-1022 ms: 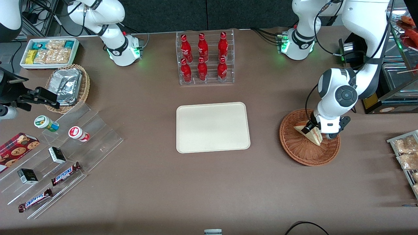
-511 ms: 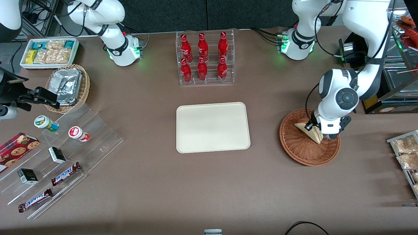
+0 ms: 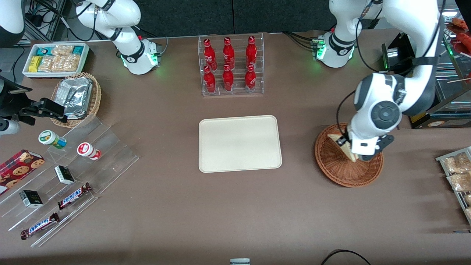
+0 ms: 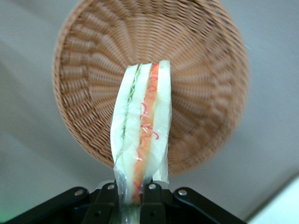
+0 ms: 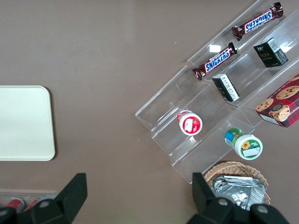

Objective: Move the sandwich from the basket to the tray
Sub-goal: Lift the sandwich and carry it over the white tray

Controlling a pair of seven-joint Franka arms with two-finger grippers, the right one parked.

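The gripper hung over the basket with the sandwich tilted at its fingers. The tray lay well apart, nearer the table's middle, near a rack of 6 red bottles.

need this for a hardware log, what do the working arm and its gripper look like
The left arm has glossy white rounded shells with dark grey joint bands and a round dark grey cap at the wrist. A thin black cable loops along it. Its base glows green. The gripper, above the basket, has a white body and black fingers, with a black mount showing screw heads.
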